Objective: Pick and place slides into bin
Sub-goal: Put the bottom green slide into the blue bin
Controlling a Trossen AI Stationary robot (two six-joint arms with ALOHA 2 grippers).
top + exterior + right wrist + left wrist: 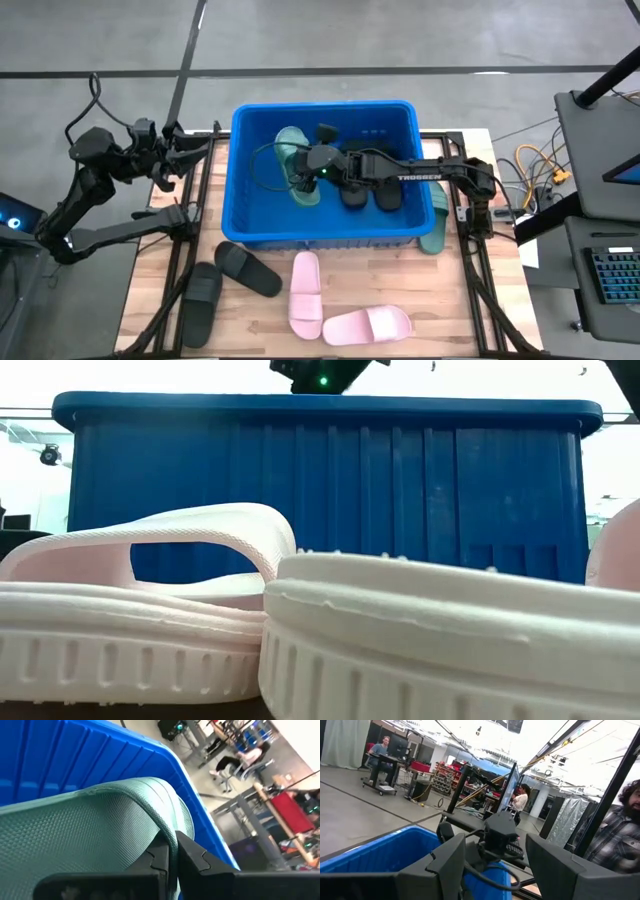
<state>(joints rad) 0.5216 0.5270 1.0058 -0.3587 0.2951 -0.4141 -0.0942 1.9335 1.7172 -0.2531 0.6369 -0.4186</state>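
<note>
Overhead, right arm (420, 177) across bin (240, 180)

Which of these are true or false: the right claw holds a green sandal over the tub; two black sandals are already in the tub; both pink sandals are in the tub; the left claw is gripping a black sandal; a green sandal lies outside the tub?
1. The right claw holds a green sandal over the blue tub. True.
2. Two black sandals are in the tub. True.
3. Both pink sandals are in the tub. False: they lie on the table in front of it.
4. The left claw grips a black sandal. False: it is open and empty, beside the tub.
5. Another green sandal lies outside the tub. True, by its right wall.
</note>
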